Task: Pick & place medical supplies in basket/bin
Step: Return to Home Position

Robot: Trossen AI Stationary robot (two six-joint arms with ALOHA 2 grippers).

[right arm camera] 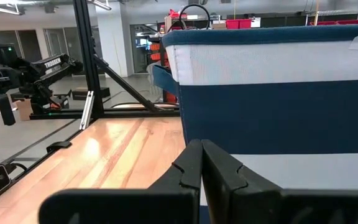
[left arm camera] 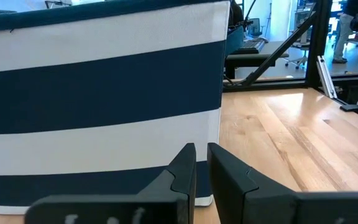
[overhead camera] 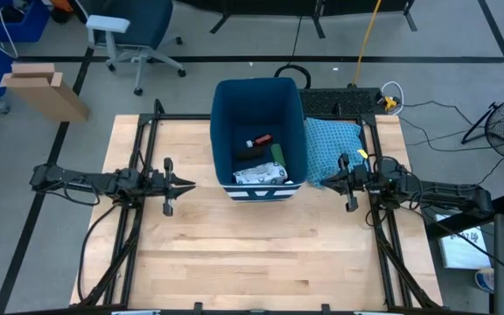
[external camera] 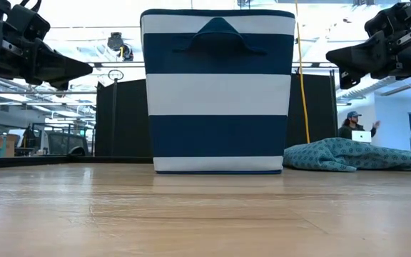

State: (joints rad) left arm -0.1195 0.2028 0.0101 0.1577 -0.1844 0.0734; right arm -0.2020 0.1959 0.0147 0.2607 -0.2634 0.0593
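The deep dark blue bin with white-and-blue striped walls stands at the table's far middle; it also shows in the low view. Inside it lie a small red item, a small dark green box and a flat white packet with dark print. The orange bottle is not in view. My left gripper hangs left of the bin, slightly open and empty. My right gripper hangs right of the bin, shut and empty, over the cloth's edge.
A light blue patterned cloth lies bunched on the table right of the bin, also in the low view. Black frame rails run along both table sides. The near half of the wooden table is bare. People sit in the room beyond.
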